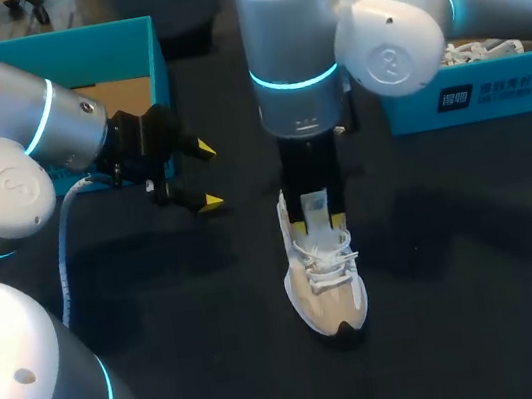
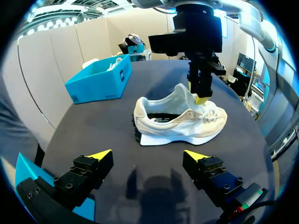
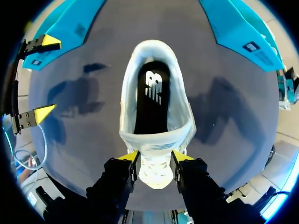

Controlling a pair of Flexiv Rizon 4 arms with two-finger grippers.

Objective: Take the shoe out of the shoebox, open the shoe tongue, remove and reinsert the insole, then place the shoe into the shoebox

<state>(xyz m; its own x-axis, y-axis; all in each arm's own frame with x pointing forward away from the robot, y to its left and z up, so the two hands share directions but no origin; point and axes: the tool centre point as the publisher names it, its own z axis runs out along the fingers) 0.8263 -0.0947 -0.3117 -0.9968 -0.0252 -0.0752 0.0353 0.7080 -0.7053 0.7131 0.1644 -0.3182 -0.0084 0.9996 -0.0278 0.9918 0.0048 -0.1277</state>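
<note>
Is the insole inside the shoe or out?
Inside: the black insole lies flat within the white shoe, seen through its opening.

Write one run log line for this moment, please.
step: opening tongue | shoe: upright on table | right claw: shut on tongue | left claw: open, apart from shoe | insole: inside shoe
</note>
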